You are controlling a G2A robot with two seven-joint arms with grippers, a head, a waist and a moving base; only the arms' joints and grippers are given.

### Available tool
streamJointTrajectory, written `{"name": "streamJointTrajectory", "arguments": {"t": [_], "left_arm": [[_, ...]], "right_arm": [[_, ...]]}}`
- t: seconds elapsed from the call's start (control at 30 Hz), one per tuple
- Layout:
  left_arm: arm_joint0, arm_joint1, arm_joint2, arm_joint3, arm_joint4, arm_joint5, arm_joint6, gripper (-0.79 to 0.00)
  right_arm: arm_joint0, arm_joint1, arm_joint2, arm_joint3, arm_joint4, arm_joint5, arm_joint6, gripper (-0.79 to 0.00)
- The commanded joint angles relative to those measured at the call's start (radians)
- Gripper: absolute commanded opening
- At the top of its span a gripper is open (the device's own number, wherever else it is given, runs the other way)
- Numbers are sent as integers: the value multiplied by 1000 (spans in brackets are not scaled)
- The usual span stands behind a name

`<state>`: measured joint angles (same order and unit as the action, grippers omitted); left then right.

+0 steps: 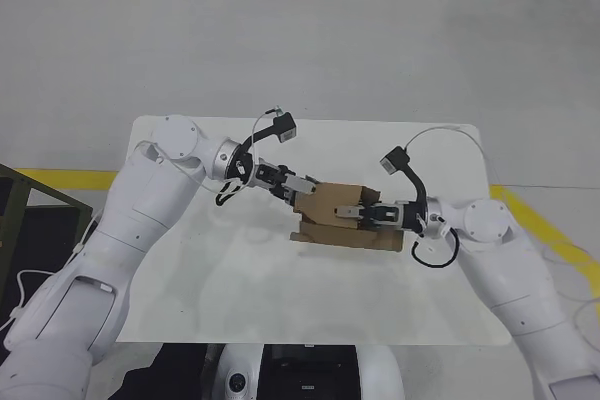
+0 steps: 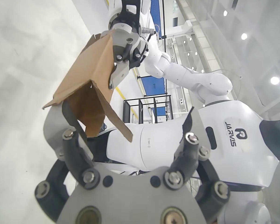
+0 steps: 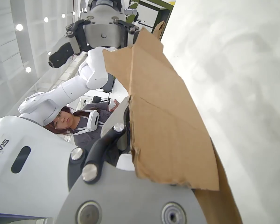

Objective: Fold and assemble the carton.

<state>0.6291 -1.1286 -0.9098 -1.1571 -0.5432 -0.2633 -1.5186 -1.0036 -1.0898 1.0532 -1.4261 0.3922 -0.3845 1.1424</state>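
- A green frame (image 1: pixel 15 200) stands off the worktop's (image 1: pixel 230 290) left edge, with a yellow floor line (image 1: pixel 75 178) running behind it.
- The left third of the worktop is bare white surface. The widest free strip runs along the near edge, from the left corner to the right one.
- The left arm comes in over the far left corner, and the left tool (image 1: pixel 298 193) sits at the carton's (image 1: pixel 332 205) left end.
- That tool is spread wide. One finger (image 2: pixel 68 120) lies against a loose flap, and the other finger (image 2: pixel 189 129) stands well apart, touching nothing. It has hold of nothing.
- The carton is at the middle of the worktop, a little toward the far side and well clear of every edge.
- It is plain brown corrugated board, only partly opened. A flat layer lies lowest, with a raised panel above it.
- In the left wrist view two walls meet at a sharp fold and one flap hangs loose. In the right wrist view the cut edges look ragged, and a crease crosses the panel.
- The right tool (image 1: pixel 354 212) lies over the carton's right half, closed on one of its walls. One finger presses the board's face, and the board hides its mate.
- Past the right tool there is a narrower band of bare worktop before the right edge. The yellow line continues on the floor beyond it.
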Motion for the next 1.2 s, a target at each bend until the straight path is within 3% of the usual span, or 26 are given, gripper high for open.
{"name": "streamJointTrajectory", "arguments": {"t": [0.0,1.17], "left_arm": [[-2,-1,2,4,4,0,2,0],[-10,-11,13,-4,9,8,-8,0]], "right_arm": [[-1,-1,-5,-5,3,-1,7,-785],[68,-41,-135,32,11,6,30,-785]]}}
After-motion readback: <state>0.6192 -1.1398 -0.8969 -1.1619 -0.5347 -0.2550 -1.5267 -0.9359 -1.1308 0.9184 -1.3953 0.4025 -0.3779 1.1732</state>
